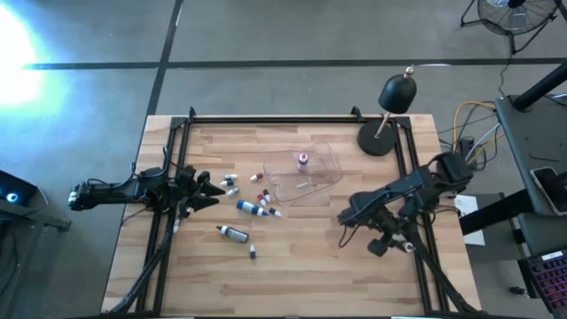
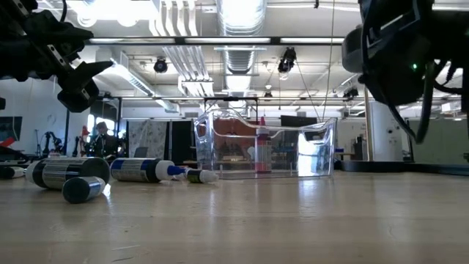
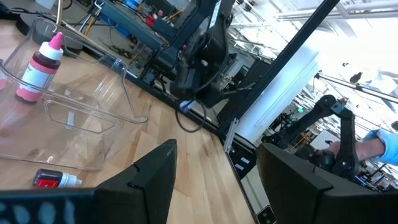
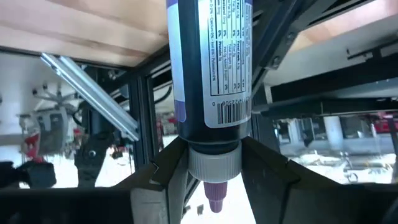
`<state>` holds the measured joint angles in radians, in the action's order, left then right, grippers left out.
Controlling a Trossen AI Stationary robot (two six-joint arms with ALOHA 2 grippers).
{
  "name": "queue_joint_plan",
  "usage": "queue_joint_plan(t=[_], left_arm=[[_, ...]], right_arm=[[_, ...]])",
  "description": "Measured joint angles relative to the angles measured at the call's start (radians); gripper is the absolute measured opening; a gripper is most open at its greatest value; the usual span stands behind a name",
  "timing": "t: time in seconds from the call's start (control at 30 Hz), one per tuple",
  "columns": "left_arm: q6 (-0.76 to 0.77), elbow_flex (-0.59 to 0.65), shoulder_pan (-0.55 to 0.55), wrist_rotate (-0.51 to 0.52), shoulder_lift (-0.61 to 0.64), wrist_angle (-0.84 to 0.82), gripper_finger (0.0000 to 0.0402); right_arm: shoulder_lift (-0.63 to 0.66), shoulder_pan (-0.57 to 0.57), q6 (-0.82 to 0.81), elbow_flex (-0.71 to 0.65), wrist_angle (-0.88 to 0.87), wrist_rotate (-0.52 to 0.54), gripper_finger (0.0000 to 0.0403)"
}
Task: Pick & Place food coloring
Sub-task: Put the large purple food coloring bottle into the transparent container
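Several small food coloring bottles [image 1: 252, 208] lie on their sides on the wooden table left of a clear plastic tray [image 1: 328, 164]. One pink-capped bottle [image 1: 303, 159] stands upright inside that tray. My right gripper [image 1: 345, 215] hangs over the table just right of the tray, shut on a dark bottle [image 4: 211, 68] with a white label and a purple tip. That bottle's white cap and purple tip show at the gripper in the high view. At the table's left side my left gripper [image 1: 208, 190] stands open, raised off the wood, with nothing between its fingers. My right gripper pinches the bottle between its two fingers at the shoulder just below the white cap [image 4: 213, 163]. The bottle lies across the fingers, with its purple tip [image 4: 214, 202] pointing up and its body hanging down. It is lifted clear of the table.
A black dome-headed lamp [image 1: 390, 115] stands on its round base at the far right corner. Loose bottles [image 2: 62, 172] lie in a cluster from the table's middle toward the left. Black frame rails [image 1: 266, 120] run along the table's edges. Bare wood lies in front of and right of the tray.
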<state>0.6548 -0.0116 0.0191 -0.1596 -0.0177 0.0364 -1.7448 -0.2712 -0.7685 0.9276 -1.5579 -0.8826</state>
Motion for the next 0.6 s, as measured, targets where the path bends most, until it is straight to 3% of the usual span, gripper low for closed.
queue_joint_plan(t=[0.2,0.6], left_arm=[[0.0,0.0,0.0,0.0,0.0,0.0,0.0197],[0.0,0.0,0.0,0.0,0.0,0.0,0.0197]], right_arm=[[-0.068,-0.013,0.08,0.0,0.0,-0.088,0.0131],[-0.145,-0.013,0.141,0.0,0.055,-0.094,0.0135]])
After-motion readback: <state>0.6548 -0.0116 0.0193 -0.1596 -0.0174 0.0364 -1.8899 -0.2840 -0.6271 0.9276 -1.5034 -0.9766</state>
